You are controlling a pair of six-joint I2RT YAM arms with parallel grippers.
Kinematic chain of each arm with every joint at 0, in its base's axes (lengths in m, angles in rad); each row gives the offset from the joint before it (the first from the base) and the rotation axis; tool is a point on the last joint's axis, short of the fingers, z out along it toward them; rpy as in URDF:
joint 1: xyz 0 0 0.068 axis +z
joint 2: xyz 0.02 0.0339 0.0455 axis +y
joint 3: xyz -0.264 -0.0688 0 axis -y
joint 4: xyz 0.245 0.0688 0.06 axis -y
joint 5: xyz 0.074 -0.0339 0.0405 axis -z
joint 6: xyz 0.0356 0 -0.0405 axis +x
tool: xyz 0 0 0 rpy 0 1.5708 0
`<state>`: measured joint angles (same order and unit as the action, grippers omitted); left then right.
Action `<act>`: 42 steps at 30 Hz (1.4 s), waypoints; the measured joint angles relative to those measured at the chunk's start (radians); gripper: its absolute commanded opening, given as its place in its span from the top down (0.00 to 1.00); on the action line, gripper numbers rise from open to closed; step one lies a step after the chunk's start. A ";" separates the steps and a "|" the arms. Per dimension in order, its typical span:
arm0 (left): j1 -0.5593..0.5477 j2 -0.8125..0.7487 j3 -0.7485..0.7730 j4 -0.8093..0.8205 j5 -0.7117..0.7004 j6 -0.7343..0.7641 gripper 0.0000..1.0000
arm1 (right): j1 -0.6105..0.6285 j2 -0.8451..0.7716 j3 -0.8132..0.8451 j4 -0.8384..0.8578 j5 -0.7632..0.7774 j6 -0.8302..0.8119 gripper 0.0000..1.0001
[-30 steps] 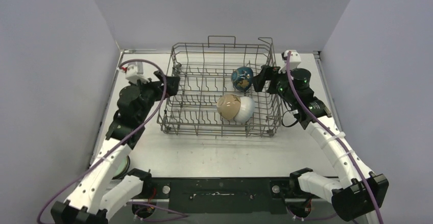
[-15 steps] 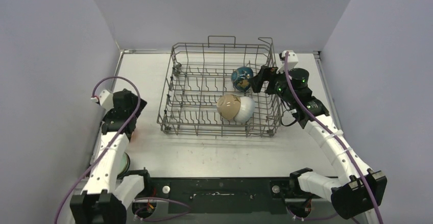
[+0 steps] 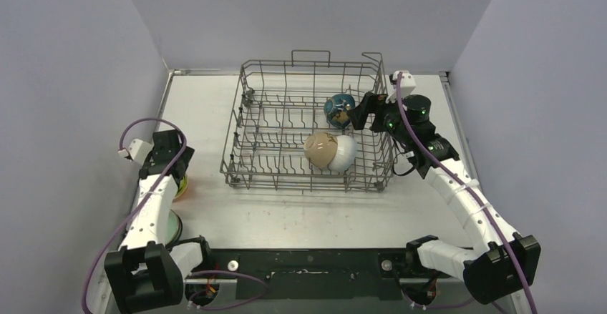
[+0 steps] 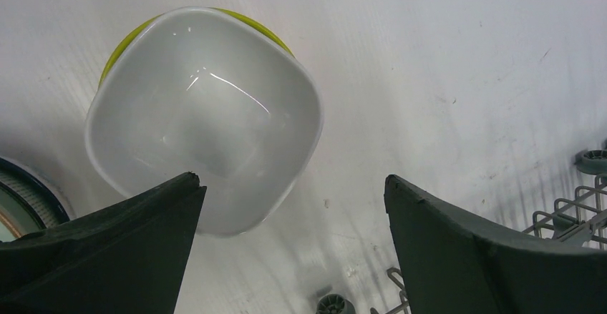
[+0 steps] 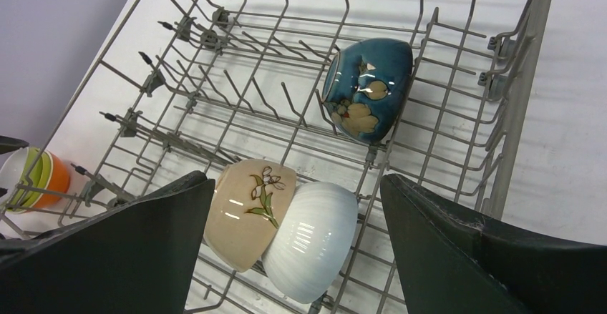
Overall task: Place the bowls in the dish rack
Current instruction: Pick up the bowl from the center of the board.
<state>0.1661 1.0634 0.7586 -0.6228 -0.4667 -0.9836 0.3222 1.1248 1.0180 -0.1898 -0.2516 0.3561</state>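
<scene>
On own side, left arm point(image 3: 148, 210) angled forward, wrist pitched down; left gripper point(image 4: 290, 182) facing downward, jaws spread wide, nothing gripped. Further out, right arm point(image 3: 465, 196) stretched forward, elbow bent; right gripper point(image 5: 297, 178) aimed inward, leftward, jaws wide, empty.

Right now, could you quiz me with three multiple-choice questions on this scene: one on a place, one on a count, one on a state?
1. Where does the blue floral bowl sit?
A) in the dish rack
B) on the bare table
C) in a pincer

2. How many bowls lie in the rack?
A) one
B) three
C) six

3. How does the left pincer stand?
A) shut on a bowl
B) shut, empty
C) open, above a squarish white bowl

Answers:
1. A, it leans among the tines.
2. B, the blue one, a beige bowl and a white ribbed bowl.
3. C, it stands wide with nothing gripped.
</scene>
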 measured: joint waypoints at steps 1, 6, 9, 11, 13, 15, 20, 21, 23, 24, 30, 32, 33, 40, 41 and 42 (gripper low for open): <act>0.001 0.008 0.000 0.006 0.003 0.002 0.05 | 0.000 0.003 0.000 0.001 0.000 0.000 0.10; 0.008 0.085 0.000 0.054 0.038 0.027 0.21 | 0.000 0.012 0.000 0.003 0.000 0.000 0.10; 0.011 0.119 0.000 0.066 0.052 0.035 0.26 | 0.000 0.012 0.000 0.003 0.000 -0.001 0.10; 0.013 0.127 0.000 0.074 0.056 0.039 0.32 | 0.000 0.012 0.000 0.002 0.001 -0.002 0.10; 0.013 0.133 0.000 0.086 0.065 0.045 0.38 | 0.000 0.012 0.000 0.003 0.002 -0.003 0.10; 0.013 0.139 -0.001 0.099 0.081 0.047 0.41 | 0.001 0.012 0.000 0.002 0.003 -0.004 0.10; 0.016 0.164 -0.011 0.154 0.142 0.059 0.61 | 0.006 0.012 0.000 0.002 0.011 -0.005 0.10; 0.017 0.169 -0.015 0.165 0.160 0.060 0.67 | 0.006 0.012 0.000 0.002 0.013 -0.005 0.10; 0.019 0.177 -0.020 0.187 0.192 0.065 0.75 | 0.006 0.012 0.000 0.002 0.018 -0.006 0.10; 0.019 0.179 -0.024 0.202 0.211 0.069 0.78 | 0.006 0.012 0.000 0.002 0.019 -0.007 0.10; 0.018 0.181 -0.041 0.301 0.317 0.076 0.88 | 0.006 0.012 0.000 0.002 0.027 -0.008 0.10; 0.015 0.182 -0.048 0.352 0.353 0.075 0.88 | 0.006 0.012 0.000 0.002 0.028 -0.008 0.10; 0.008 0.183 -0.050 0.372 0.367 0.074 0.88 | 0.006 0.012 0.000 0.002 0.028 -0.008 0.10; -0.106 0.226 -0.024 0.442 0.398 0.096 0.95 | 0.006 0.012 0.000 0.002 0.027 -0.008 0.10; -0.120 0.230 -0.012 0.437 0.393 0.101 0.96 | 0.006 0.012 0.000 0.002 0.028 -0.008 0.10; -0.131 0.231 0.000 0.430 0.387 0.103 0.96 | 0.006 0.012 0.000 0.002 0.028 -0.008 0.10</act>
<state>0.0349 1.2945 0.7589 -0.1932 -0.0799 -0.8806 0.3279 1.1370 1.0180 -0.1879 -0.2237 0.3485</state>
